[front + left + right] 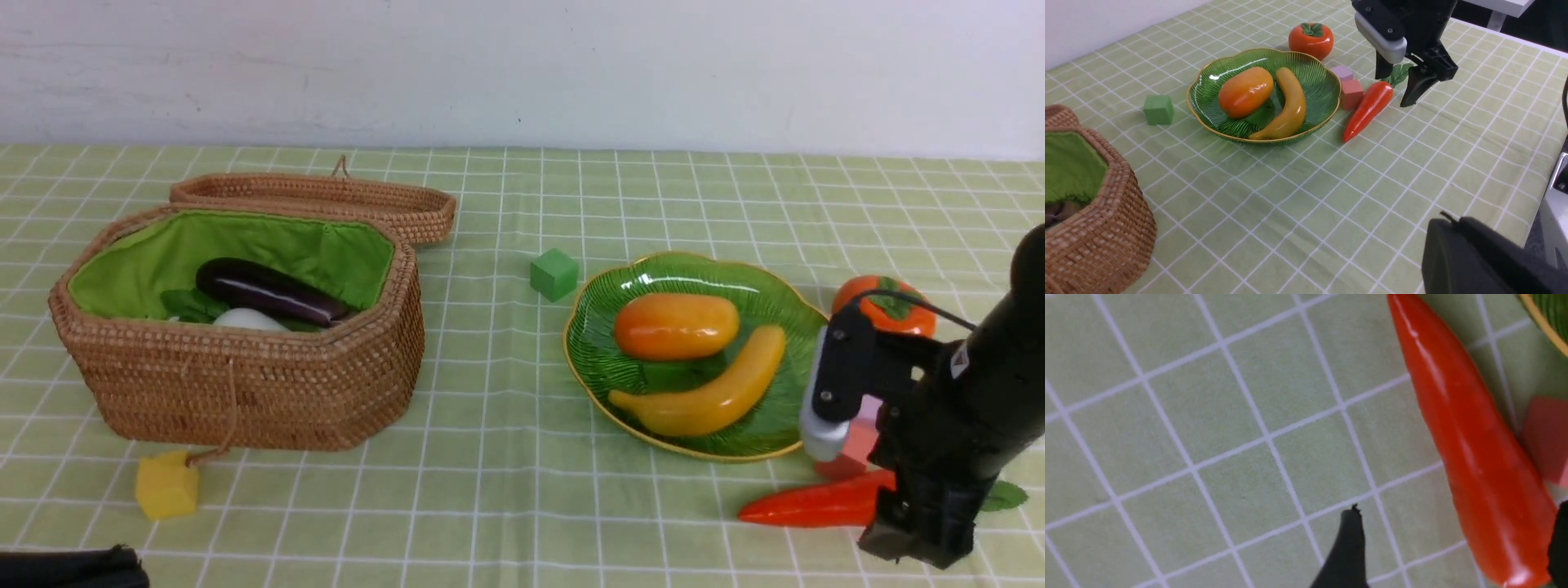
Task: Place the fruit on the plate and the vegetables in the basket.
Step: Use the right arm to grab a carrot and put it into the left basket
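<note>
Front view, basket [245, 392]: left of the frame, open and green-lined; its lid [326, 200] lies just behind it on the surface [490, 457].
Front view, vegetables: the eggplant [269, 291] rests inside the basket beside a white body, probably the radish [249, 320], which is mostly hidden. The carrot [816, 505] lies flat on the surface at lower right, outside the basket.
Front view, plate [694, 273]: right of centre, carrying the mango [676, 327] and the banana [710, 392] side by side. The persimmon [886, 306] sits off the plate, just beside its right rim.
Front view, cubes: the green cube [554, 273] is just upper left of the plate, the yellow cube [166, 486] at the basket's lower left, and the pink cube [849, 457] between plate and carrot.
Front view, right pincer [914, 539]: lower right, pointing down over the carrot's thick end.
Left wrist view, right pincer [1394, 92]: spread wide, one finger on each side of the carrot's [1367, 110] leafy end, gripping nothing.
Left wrist view, left pincer [1474, 253]: only a dark housing shows in the foreground; closed.
Right wrist view, carrot [1470, 457]: lies on the surface between two dark fingers [1349, 547], close against one and clear of the other.
</note>
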Robot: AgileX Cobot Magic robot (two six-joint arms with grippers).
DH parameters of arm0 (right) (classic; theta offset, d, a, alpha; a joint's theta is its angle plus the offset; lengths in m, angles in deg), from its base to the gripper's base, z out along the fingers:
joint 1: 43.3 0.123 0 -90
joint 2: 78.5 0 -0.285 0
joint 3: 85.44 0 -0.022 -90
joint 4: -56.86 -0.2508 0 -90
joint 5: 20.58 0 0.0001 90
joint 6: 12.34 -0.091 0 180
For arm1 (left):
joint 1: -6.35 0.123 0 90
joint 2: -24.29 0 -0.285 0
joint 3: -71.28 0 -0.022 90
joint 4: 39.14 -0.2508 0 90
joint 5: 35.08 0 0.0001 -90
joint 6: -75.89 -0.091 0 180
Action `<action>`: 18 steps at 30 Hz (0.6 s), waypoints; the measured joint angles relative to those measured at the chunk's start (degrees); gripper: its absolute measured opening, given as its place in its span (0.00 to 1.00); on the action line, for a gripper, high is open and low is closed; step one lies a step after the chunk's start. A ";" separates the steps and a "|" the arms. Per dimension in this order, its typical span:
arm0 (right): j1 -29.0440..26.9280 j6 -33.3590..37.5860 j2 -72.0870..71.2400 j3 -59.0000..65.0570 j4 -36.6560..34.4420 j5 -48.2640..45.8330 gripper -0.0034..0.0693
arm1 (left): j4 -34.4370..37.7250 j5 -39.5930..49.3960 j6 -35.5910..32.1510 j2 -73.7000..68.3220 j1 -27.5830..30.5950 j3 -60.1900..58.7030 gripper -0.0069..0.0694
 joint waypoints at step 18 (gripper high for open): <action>-0.04 3.67 11.11 0.00 5.53 10.46 0.78 | 0.00 -0.06 0.00 0.00 0.00 0.00 0.10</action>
